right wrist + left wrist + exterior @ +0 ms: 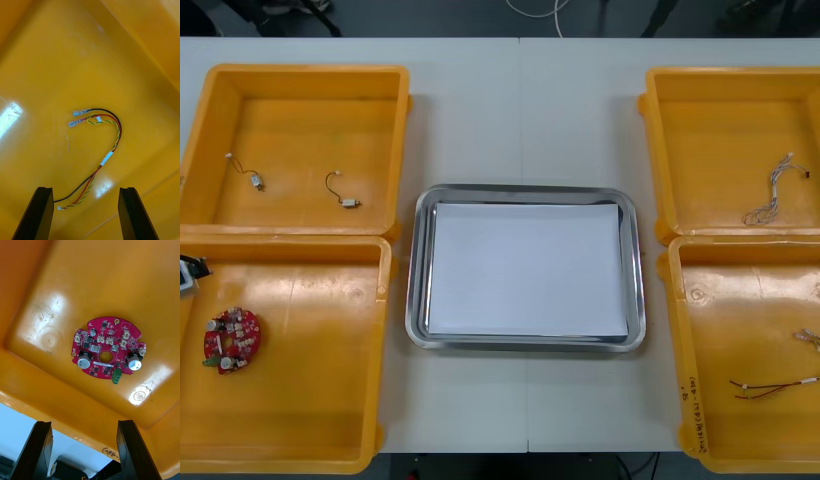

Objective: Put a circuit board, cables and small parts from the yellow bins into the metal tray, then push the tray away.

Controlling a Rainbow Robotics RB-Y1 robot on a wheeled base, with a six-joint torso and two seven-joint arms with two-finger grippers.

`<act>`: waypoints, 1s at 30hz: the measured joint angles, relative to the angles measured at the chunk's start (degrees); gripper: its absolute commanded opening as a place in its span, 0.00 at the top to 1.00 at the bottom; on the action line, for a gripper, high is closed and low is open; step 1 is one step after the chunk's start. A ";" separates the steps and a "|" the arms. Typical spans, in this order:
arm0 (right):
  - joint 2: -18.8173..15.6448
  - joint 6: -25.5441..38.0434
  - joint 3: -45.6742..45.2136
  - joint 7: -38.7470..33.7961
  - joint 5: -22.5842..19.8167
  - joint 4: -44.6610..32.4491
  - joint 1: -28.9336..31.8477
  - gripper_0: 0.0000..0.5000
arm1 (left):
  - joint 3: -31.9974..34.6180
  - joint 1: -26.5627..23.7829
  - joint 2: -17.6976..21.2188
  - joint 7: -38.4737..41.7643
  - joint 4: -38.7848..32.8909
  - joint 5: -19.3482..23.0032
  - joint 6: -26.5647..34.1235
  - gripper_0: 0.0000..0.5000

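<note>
Metal tray (525,344), long axis left-right

Four yellow bins (300,70) (310,400) (720,120) (740,330) flank one metal tray (418,270) on the desk (520,110), holding one round red circuit board (232,339), two small metal parts (256,181) (351,203) and two cable bundles (770,195) (775,386); a possible third lies at the edge.

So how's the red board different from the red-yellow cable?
The circuit board is a round disc, the cable a curved strand. The board lies in the near left bin beyond the left gripper, the cable in the near right bin beyond the right gripper. Both lie untouched.
</note>
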 measured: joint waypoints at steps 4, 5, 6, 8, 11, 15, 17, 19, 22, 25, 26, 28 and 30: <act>0.82 0.00 0.00 -4.75 1.04 0.00 1.21 0.00 | -2.45 0.00 1.29 0.00 0.52 -1.34 -1.81 0.00; 1.00 0.00 0.00 -5.56 1.30 0.00 1.65 0.00 | -3.05 0.00 1.51 0.00 0.88 -1.38 -2.16 0.00; 1.16 0.00 0.01 -6.01 1.51 0.00 2.06 0.00 | -3.55 0.00 1.65 0.00 1.32 -1.38 -2.42 0.00; 1.45 0.00 0.01 -6.39 2.02 0.00 2.79 0.00 | -4.44 0.00 1.73 0.00 2.30 -1.39 -2.82 0.00; 2.02 0.00 0.01 -8.09 2.61 0.02 3.50 0.00 | -5.69 -0.04 1.73 0.00 3.28 -1.76 -3.24 0.00; 3.04 -0.20 0.01 -9.26 2.82 0.74 3.68 0.00 | -7.34 -0.25 1.73 0.00 3.87 -2.11 -3.25 0.00; 3.39 -0.86 0.03 -9.26 2.81 1.48 3.68 0.00 | -8.30 -0.60 1.73 0.00 4.12 -2.13 -3.26 0.00; 3.51 -1.74 0.13 -9.26 2.81 2.35 3.68 0.00 | -9.45 -1.27 1.74 0.00 4.49 -2.13 -3.26 0.00; 3.51 -2.54 0.41 -9.26 2.81 3.27 3.58 0.00 | -11.80 -2.97 1.77 0.00 5.76 -2.14 -3.26 0.00; 3.51 -2.56 0.45 -9.26 2.81 4.13 3.16 0.00 | -14.17 -4.86 1.79 0.00 7.05 -2.30 -3.27 0.00; 3.51 -2.56 0.45 -9.26 2.81 4.36 2.97 0.00 | -14.88 -5.44 1.80 0.00 7.31 -2.61 -3.28 0.00; 3.53 -2.58 0.46 -9.26 2.81 4.66 2.58 0.00 | -15.86 -6.25 1.81 0.00 7.48 -3.41 -3.28 0.00; 3.64 -2.58 0.46 -9.26 2.81 5.05 2.15 0.00 | -16.44 -6.77 1.81 0.00 7.49 -3.86 -3.29 0.00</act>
